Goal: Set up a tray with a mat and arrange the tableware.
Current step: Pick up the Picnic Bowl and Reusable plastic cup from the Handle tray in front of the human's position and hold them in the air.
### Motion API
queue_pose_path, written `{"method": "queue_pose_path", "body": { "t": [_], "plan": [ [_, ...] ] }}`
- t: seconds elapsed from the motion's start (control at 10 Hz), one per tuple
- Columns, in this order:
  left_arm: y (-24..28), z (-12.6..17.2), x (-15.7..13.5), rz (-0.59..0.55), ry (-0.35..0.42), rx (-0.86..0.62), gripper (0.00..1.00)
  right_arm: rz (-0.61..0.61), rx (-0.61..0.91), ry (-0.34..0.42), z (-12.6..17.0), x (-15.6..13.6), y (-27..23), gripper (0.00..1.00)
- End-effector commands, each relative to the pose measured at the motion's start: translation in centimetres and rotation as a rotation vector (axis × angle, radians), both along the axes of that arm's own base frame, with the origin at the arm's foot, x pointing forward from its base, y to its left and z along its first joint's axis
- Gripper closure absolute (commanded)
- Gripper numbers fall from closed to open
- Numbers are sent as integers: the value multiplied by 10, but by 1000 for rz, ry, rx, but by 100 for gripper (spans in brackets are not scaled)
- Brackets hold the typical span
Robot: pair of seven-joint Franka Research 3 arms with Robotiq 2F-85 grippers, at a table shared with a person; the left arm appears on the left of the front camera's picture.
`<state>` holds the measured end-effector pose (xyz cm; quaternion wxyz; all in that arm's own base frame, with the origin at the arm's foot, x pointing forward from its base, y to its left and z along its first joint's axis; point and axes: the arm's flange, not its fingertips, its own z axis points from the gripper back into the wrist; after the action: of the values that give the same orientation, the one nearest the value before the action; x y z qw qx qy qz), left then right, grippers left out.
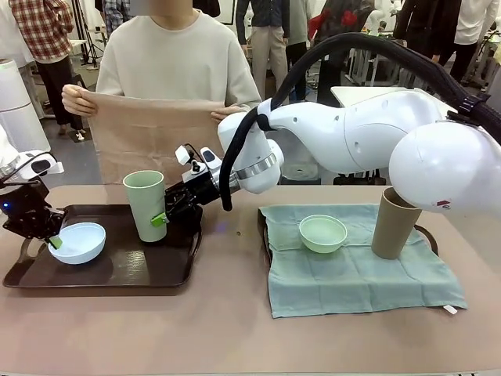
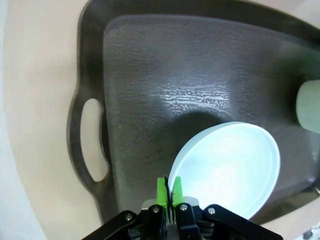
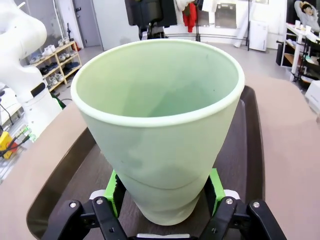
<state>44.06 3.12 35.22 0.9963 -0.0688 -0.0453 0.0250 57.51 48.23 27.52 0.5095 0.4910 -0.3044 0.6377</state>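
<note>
A dark brown tray (image 1: 117, 274) lies at the left. On it sits a pale blue bowl (image 1: 78, 243), and my left gripper (image 1: 55, 241) is shut on its near rim. In the left wrist view the green pads of the left gripper (image 2: 169, 187) pinch the bowl's (image 2: 230, 170) edge over the tray (image 2: 165, 75). A pale green cup (image 1: 145, 205) stands upright on the same tray. My right gripper (image 1: 160, 219) is open around its lower part. Its two pads flank the cup (image 3: 160, 125) closely in the right wrist view, where the right gripper (image 3: 164, 182) straddles the base.
At the right, another tray (image 1: 262, 223) carries a green mat (image 1: 352, 274) with a mint green bowl (image 1: 322, 233) and a tan brown cup (image 1: 395, 223). Across the table a person holds up a tan mat (image 1: 149, 133) in both hands. My right arm spans the middle.
</note>
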Motion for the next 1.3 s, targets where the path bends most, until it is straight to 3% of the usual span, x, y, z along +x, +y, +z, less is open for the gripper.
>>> {"method": "queue_pose_path", "body": {
  "t": [0.0,0.7,1.2],
  "plan": [
    [2,21,-7,21,21,-32,100,-19,50,-1,25,-8,-7,80],
    [4,151,-36,-3,-122,28,100,-64,87,-121,125,-45,-18,80],
    [12,180,-51,15,-179,27,100,-68,109,-155,149,-66,-12,80]
  ]
}}
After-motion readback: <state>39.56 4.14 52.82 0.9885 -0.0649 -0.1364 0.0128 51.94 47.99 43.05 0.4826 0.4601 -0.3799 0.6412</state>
